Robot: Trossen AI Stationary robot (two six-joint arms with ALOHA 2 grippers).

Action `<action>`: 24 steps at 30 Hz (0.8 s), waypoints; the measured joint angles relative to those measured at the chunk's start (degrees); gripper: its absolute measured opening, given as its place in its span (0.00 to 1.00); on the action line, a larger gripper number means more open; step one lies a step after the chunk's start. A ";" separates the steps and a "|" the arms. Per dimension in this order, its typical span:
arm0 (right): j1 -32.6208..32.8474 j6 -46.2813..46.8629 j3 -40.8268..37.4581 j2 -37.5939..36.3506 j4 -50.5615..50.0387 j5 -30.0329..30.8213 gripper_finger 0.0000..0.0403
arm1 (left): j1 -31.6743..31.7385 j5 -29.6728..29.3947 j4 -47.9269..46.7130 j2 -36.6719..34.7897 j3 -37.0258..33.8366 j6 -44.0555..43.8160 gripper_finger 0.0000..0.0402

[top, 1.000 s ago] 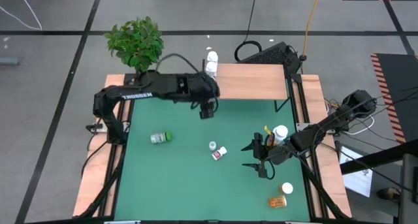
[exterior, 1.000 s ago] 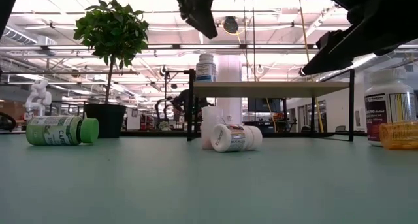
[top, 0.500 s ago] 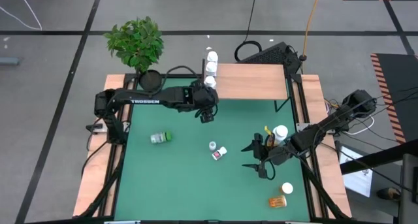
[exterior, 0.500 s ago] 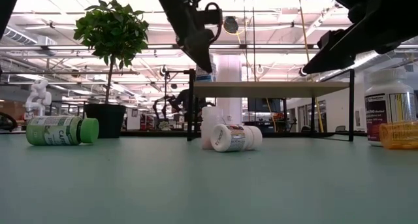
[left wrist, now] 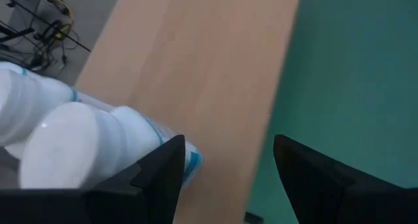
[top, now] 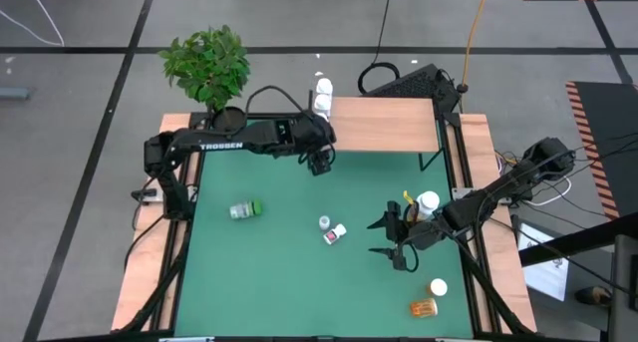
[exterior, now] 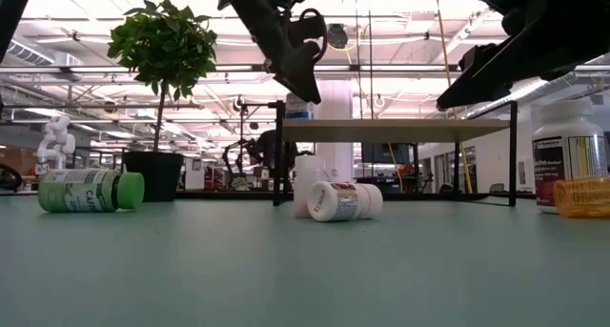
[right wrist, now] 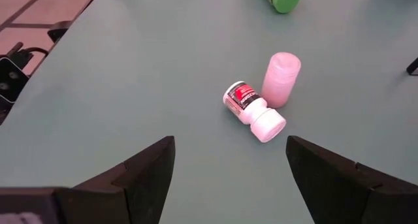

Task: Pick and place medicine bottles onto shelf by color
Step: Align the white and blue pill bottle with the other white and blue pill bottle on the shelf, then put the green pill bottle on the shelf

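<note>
Beside the shelf (top: 384,123) corner, left gripper (top: 319,164) is seen part-open, empty; white bottles (left wrist: 78,139) must be cleared before descent. Right gripper (top: 391,241) waits wide.

Bright, backlit low view; left wrist view blurry.
</note>
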 joint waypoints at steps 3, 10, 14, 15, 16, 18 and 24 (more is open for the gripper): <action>0.00 0.00 0.00 0.00 -0.02 0.00 0.71 | 0.69 0.20 0.17 0.00 0.00 0.00 0.59; 0.00 0.00 0.00 0.00 -0.08 0.00 0.71 | 0.42 0.33 0.39 0.00 0.06 -1.06 0.59; 0.07 0.00 0.00 0.00 -0.58 0.01 0.71 | -1.45 0.35 -1.36 -0.96 1.90 -6.41 0.59; 0.07 -0.01 0.00 0.00 -0.68 0.02 0.71 | -2.31 0.33 -2.31 -1.90 2.66 -7.45 0.59; 0.07 -0.03 0.00 0.00 -0.69 0.02 0.71 | -3.30 0.34 -3.47 -2.79 3.44 -8.03 0.59; -0.19 -0.86 0.00 0.00 -0.26 0.11 0.71 | -5.79 0.30 -5.09 -4.99 4.31 -8.64 0.59; -2.44 -10.11 0.00 0.00 7.51 0.36 0.71 | -15.49 -9.65 -8.54 -11.22 4.26 -11.14 0.59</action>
